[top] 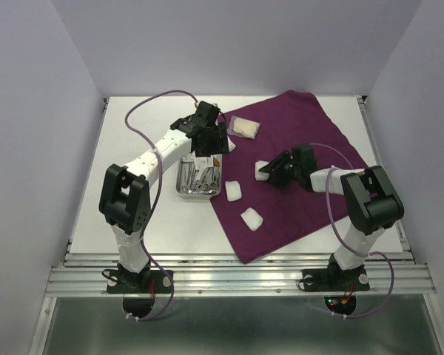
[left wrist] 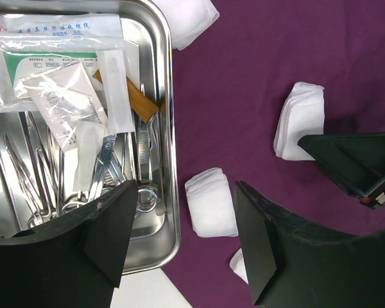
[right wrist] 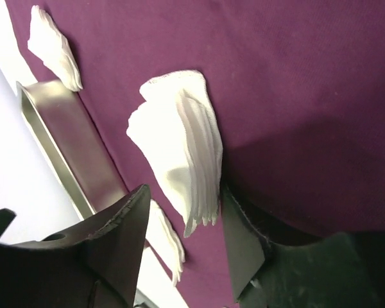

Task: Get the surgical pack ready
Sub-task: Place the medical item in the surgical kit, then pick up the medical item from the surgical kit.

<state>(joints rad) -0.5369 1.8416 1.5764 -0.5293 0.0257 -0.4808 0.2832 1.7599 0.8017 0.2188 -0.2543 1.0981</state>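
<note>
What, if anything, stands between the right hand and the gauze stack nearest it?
Nothing visible. The gauze stack lies on the purple cloth, directly between the open fingers of the right hand, and no other item is in that gap.

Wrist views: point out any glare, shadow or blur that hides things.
Left wrist: glare streaks the tray rim and the packets, though their print is readable. Right wrist: a heavy shadow darkens the cloth right of the gauze; the near fingers look soft.
</note>
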